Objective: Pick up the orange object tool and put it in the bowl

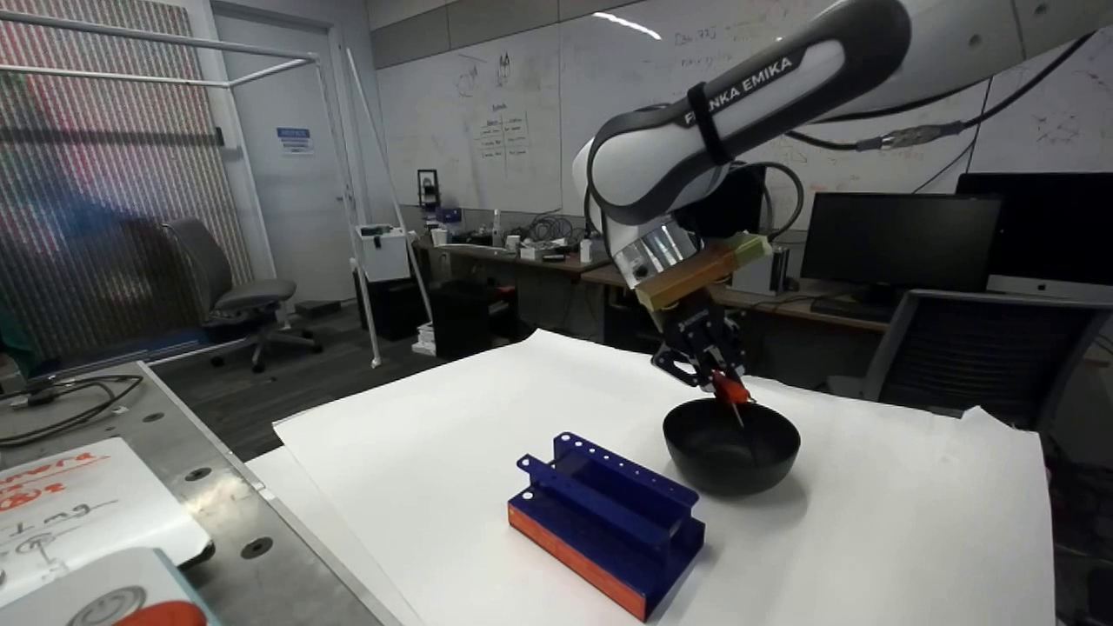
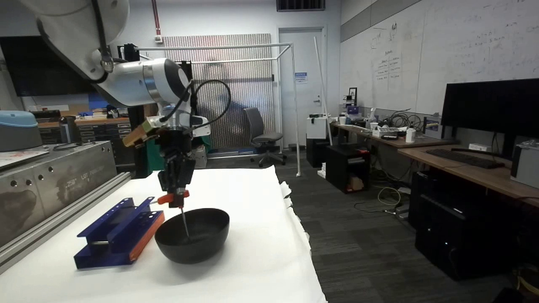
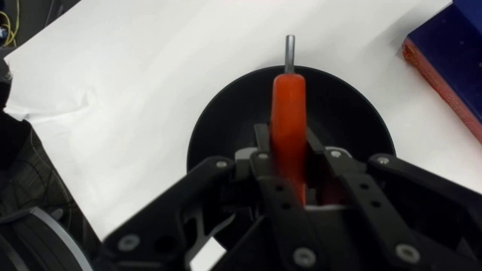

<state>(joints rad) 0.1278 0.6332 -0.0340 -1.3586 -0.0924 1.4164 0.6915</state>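
With pickup done, the pincer [image 3: 288, 136] pinches the orange tool [image 3: 289, 109] over the bowl [image 2: 198, 246]; release remains, tool-to-bowl contact being hard to judge.

All views share the bowl [image 1: 723, 462] — wrist view closest, looking down.

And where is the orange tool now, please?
In the wrist view, the orange tool is held in the gripper, over the black bowl, left of the blue rack.

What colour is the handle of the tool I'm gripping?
Orange-red, with no visible pattern. The tool handle shows best in the wrist view.
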